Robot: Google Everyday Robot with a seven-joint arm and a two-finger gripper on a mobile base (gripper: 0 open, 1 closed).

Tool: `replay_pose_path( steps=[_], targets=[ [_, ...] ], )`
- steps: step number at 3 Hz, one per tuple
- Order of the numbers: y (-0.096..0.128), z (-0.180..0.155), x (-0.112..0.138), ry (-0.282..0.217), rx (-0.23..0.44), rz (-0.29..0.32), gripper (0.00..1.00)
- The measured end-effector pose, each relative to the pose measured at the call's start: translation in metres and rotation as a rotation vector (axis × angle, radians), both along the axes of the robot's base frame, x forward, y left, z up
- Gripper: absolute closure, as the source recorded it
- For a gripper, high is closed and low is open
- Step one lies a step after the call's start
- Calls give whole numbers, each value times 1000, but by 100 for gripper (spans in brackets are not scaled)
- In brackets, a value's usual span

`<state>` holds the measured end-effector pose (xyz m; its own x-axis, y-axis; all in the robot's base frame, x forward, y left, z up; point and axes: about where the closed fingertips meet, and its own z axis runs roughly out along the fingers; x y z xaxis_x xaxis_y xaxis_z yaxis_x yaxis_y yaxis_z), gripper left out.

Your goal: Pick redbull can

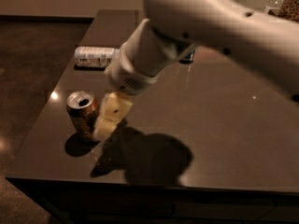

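Gripper point(110, 118) hangs low over the front left part of the dark glossy table point(219, 125). Orange-brown can point(82, 117): upright, top opened, immediately left of the gripper; contact cannot be confirmed. White-labelled bottle point(96, 57): lying on its side, beyond the gripper near the table's left edge, well apart from the can. Brown floor point(32, 55): left of the table.
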<state>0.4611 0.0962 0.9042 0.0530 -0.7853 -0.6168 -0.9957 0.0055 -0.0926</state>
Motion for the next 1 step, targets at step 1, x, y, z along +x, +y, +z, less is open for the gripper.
replay_pose_path(
  steps=[1],
  targets=[
    [-22,8,13,-8,11,-23,0]
  ],
)
